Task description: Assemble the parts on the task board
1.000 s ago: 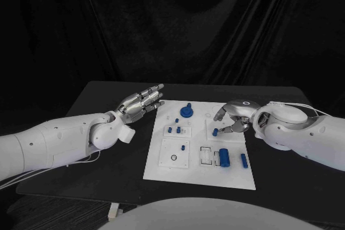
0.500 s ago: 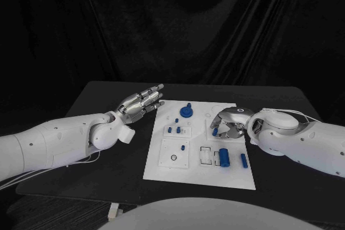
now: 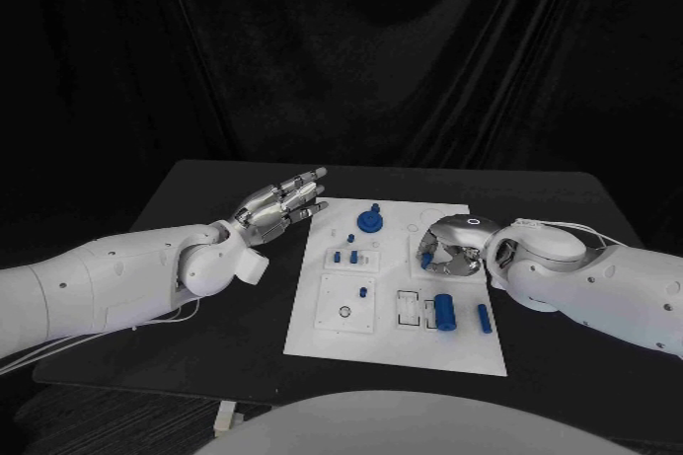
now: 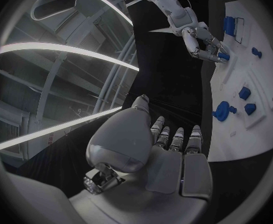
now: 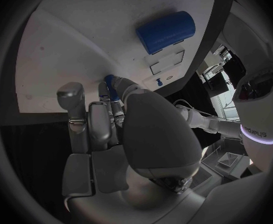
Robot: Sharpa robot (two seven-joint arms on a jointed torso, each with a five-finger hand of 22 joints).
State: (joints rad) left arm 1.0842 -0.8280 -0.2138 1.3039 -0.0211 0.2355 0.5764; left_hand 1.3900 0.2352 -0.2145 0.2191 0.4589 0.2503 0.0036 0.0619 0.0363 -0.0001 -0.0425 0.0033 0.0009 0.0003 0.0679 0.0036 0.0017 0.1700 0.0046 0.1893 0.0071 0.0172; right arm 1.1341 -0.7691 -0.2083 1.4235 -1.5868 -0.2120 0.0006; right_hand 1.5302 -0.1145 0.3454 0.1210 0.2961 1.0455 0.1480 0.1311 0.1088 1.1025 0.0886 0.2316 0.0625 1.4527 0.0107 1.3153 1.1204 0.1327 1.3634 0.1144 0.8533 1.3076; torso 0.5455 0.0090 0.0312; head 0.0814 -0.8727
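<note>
The white task board (image 3: 399,348) lies in the middle of the black table. My right hand (image 3: 453,246) is curled over its right half. The thumb and a fingertip pinch a small blue peg (image 3: 425,262) that stands on the board; the same peg (image 5: 109,79) shows between the fingertips in the right wrist view. A thick blue cylinder (image 3: 444,310) and a blue bar (image 3: 483,318) lie nearer me. A round blue knob (image 3: 370,221) stands at the far end, with small blue pegs (image 3: 344,258) below it. My left hand (image 3: 280,203) hovers open, fingers straight, beside the board's far left corner.
The black table (image 3: 213,218) has bare surface to the left and right of the board. A dark curtain hangs behind it. The left wrist view shows my right hand (image 4: 202,42) across the board (image 4: 236,134) from the left hand (image 4: 155,154).
My right hand has moved left over the board and curled its fingers down onto the small blue peg. The left hand has not moved.
</note>
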